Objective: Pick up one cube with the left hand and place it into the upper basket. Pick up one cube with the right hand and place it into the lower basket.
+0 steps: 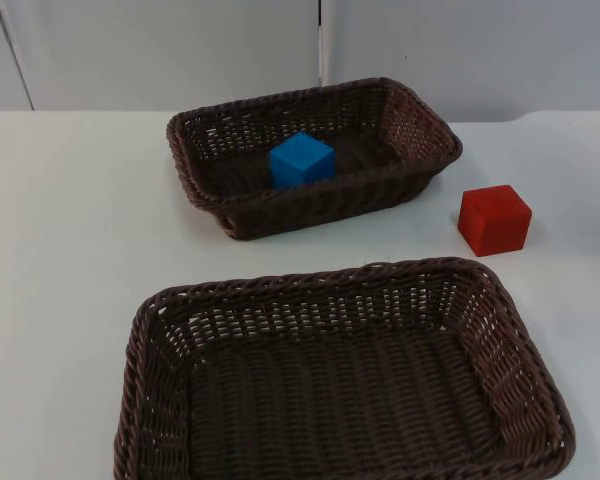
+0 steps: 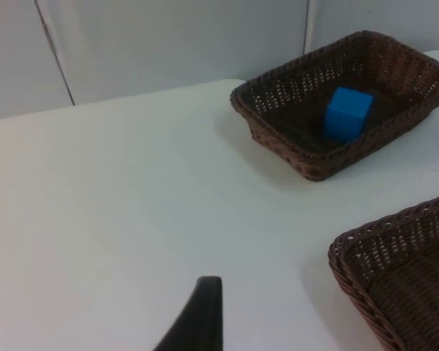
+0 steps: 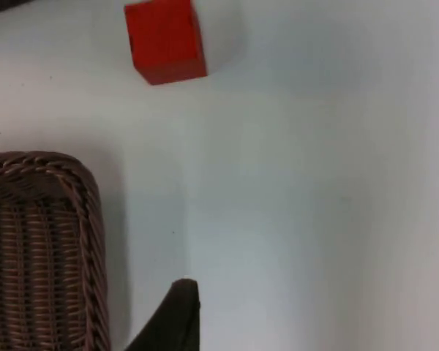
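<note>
A blue cube [image 1: 301,160] lies inside the upper wicker basket [image 1: 420,125]. A red cube [image 1: 494,219] sits on the white table to the right, between the two baskets. The lower basket [image 1: 160,330] holds nothing. My left gripper [image 2: 201,322] hangs over bare table left of both baskets, well away from the blue cube [image 2: 347,113] in the upper basket [image 2: 278,139]. My right gripper [image 3: 175,318] hovers beside the lower basket's corner [image 3: 73,219], with the red cube [image 3: 165,41] some way ahead of it.
The grey partition wall [image 1: 180,50] closes off the table at the back. Bare white table [image 1: 60,220] stretches left of the baskets, and a narrower strip runs along the right side past the red cube.
</note>
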{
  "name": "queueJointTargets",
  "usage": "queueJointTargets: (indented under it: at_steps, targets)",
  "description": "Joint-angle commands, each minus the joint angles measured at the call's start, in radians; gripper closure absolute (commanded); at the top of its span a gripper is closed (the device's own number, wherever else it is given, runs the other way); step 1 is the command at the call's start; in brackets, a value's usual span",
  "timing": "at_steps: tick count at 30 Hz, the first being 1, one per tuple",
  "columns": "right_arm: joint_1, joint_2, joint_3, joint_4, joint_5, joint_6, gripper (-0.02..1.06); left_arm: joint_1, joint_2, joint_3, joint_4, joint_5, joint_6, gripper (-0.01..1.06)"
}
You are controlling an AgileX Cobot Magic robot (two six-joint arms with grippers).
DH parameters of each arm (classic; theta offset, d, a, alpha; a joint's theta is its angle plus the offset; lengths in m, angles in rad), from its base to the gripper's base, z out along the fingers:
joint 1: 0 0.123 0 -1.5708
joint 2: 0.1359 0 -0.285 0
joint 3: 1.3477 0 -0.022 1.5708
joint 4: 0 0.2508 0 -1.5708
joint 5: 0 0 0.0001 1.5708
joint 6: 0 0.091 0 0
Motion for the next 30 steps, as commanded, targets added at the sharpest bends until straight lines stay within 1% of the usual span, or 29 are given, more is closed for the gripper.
queueJointTargets:
  at_steps: [1,3,10,12,14,15,18,20,23,25,29,30]
  targets:
    - [-0.002,0.039,-0.008,0.032,-0.025,-0.028,-0.01,-0.003,-0.007,0.001,0.009,-0.003,0.0,0.13]
    - [-0.002,0.074,-0.011,0.037,-0.04,-0.031,-0.01,-0.003,-0.007,0.001,0.009,-0.003,0.0,0.13]
    - [0.005,0.157,-0.049,0.055,-0.042,-0.031,-0.01,-0.003,-0.007,0.001,0.011,-0.003,0.0,0.13]
    - [0.042,0.193,-0.081,0.037,-0.042,-0.026,-0.01,-0.003,-0.007,0.001,0.011,-0.003,0.0,0.13]
    - [0.084,0.225,-0.104,0.003,-0.073,-0.026,-0.01,-0.003,-0.007,0.001,0.013,-0.003,0.0,0.13]
    - [0.084,0.225,-0.104,0.003,-0.073,-0.026,-0.01,-0.003,-0.007,0.001,0.013,-0.003,0.0,0.13]
    - [0.141,0.277,-0.135,-0.047,-0.126,0.005,-0.01,-0.003,-0.007,0.001,0.019,-0.003,0.0,0.13]
    - [0.154,0.297,-0.147,-0.059,-0.136,0.014,-0.01,-0.003,-0.007,0.001,0.022,-0.003,0.0,0.13]
    - [0.19,0.367,-0.178,-0.093,-0.193,0.014,-0.01,-0.003,-0.007,0.001,0.026,-0.003,0.0,0.13]
    - [0.197,0.377,-0.181,-0.098,-0.202,0.014,-0.01,-0.003,-0.007,0.001,0.026,-0.003,0.0,0.13]
    - [0.217,0.448,-0.195,-0.112,-0.3,0.037,-0.01,-0.003,-0.007,0.001,0.034,-0.003,0.0,0.13]
    - [0.217,0.448,-0.195,-0.112,-0.3,0.037,-0.01,-0.003,-0.007,0.001,0.034,-0.003,0.0,0.13]
